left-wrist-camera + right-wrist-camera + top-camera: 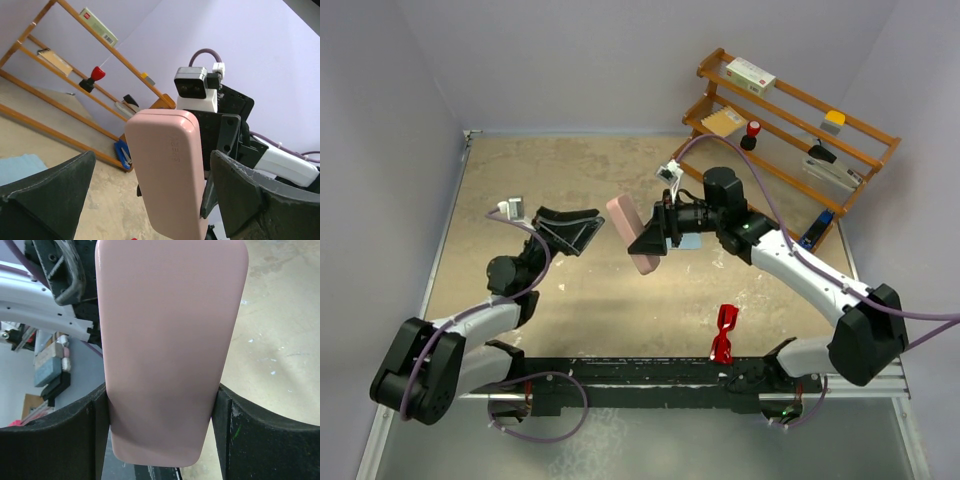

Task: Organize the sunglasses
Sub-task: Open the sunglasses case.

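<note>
Right pincer [658,238] is clamped on the pink case [630,235]; left pincer [588,228] gapes empty just beside it. Red sunglasses [724,335] lie well behind the right pincer, untouched: likely light, stiff, glossy-slick, thin-armed, so pinch gently across the frame front

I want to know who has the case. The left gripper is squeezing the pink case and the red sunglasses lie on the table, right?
Not quite. The right gripper is squeezing the pink case, as the right wrist view shows; the left gripper is open. The red sunglasses do lie on the table.
</note>
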